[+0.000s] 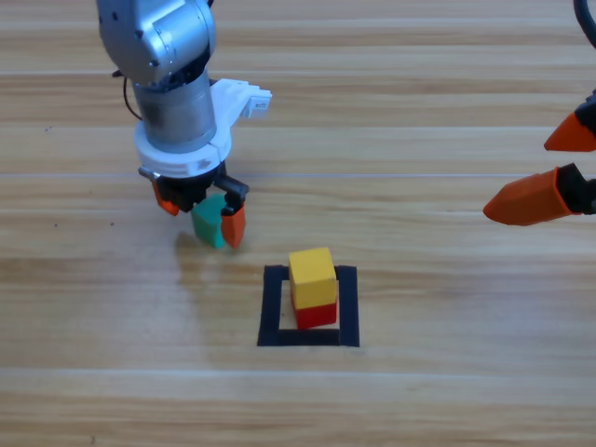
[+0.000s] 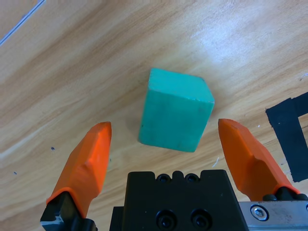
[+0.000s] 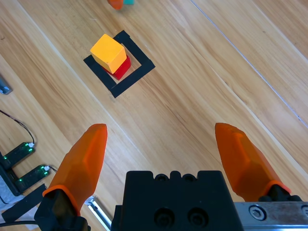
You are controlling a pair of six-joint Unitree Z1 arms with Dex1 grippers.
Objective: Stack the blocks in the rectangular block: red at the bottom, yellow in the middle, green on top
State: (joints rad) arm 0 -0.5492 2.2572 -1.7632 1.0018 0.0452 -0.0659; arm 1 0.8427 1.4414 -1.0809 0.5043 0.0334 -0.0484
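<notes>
The yellow cube (image 1: 311, 270) sits on the red cube (image 1: 317, 315) inside the black tape square (image 1: 270, 307); the same stack, yellow (image 3: 108, 52) over red (image 3: 122, 69), shows far off in the right wrist view within the tape square (image 3: 140, 72). The green cube (image 1: 209, 222) rests on the wood left of the square. My left gripper (image 1: 200, 212) is low around it, open, an orange jaw on each side of the green cube (image 2: 175, 110) with gaps on both. My right gripper (image 1: 549, 168) waits open at the right edge.
Part of the tape square (image 2: 293, 139) shows at the left wrist view's right edge. Cables and small lit electronics (image 3: 21, 163) lie beyond the table in the right wrist view. Bare wooden tabletop surrounds the square.
</notes>
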